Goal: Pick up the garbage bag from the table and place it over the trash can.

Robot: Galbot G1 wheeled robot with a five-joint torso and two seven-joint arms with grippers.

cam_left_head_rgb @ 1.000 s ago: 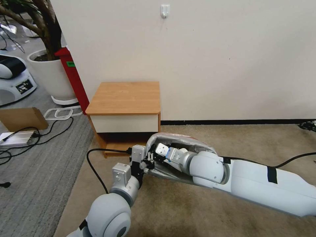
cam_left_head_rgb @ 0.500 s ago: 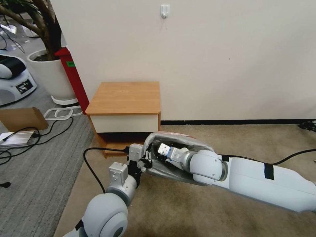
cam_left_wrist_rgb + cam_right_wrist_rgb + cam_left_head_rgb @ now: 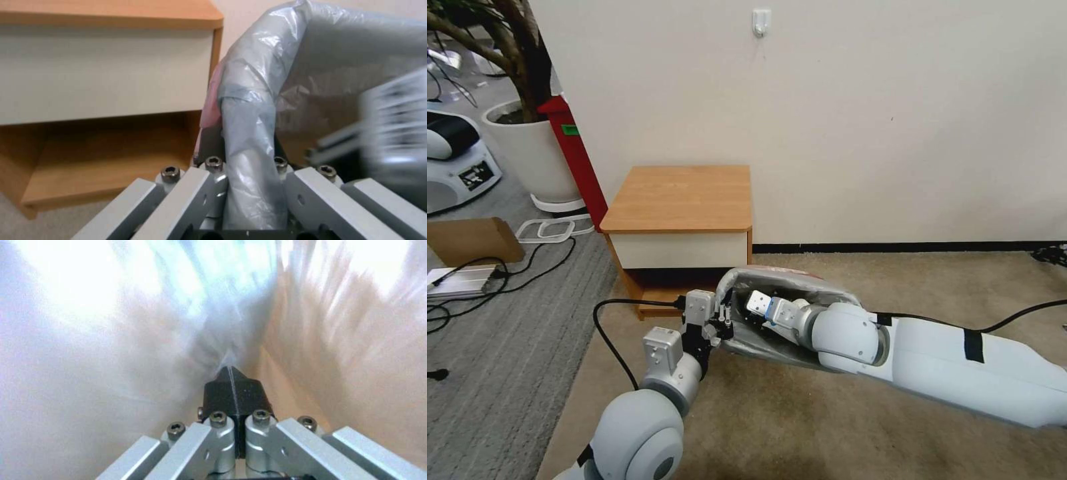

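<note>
While the thin, crinkly, translucent grey plastic garbage bag is lying stretched over the rim of what is probably the trash can, its pinkish-red outer wall showing below the plastic, both arms are working at it on the beige carpet just in front of the small light-wood bench with the cream-white drawer front. The left gripper is sitting at the bag's near-left edge, its jaws straddling a draped fold of the bag and apparently pinching it. The right gripper is reaching deep inside the bag, its black jaws pressed together against the plastic lining. The bench top is carrying nothing.
</note>
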